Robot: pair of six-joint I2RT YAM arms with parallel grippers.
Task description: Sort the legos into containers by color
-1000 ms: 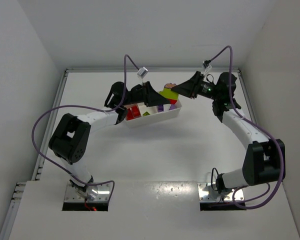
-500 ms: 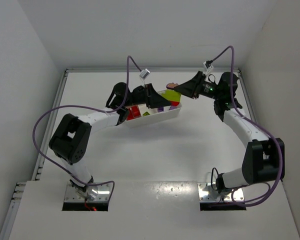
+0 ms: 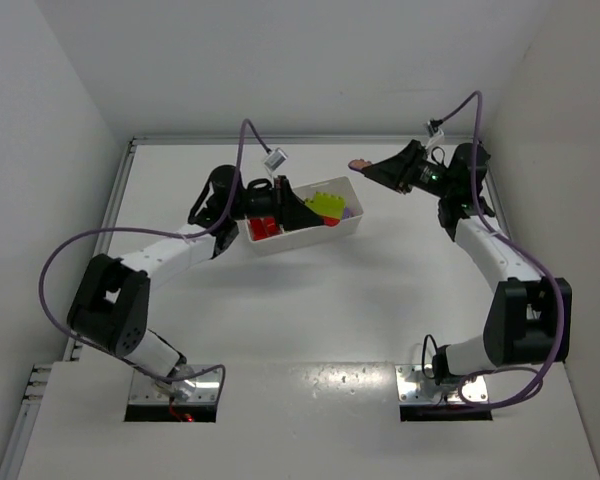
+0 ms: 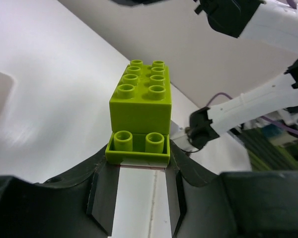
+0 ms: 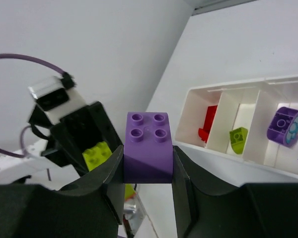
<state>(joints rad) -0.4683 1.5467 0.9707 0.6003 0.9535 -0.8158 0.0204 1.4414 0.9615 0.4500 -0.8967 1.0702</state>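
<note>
Right wrist: right tool (image 5: 148, 159) clamps a purple brick (image 5: 148, 141), unclear overhead.

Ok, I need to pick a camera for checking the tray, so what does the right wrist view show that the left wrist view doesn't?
Only the right wrist view shows the purple brick clamped in the right pincer. It also shows the inside of the white tray, with a red brick, a green brick and a round purple piece in separate compartments. Only the left wrist view shows the left pincer up close, shut on the yellow-green brick stack. Both views show that stack, though it is small and partly hidden in the right wrist view.
</note>
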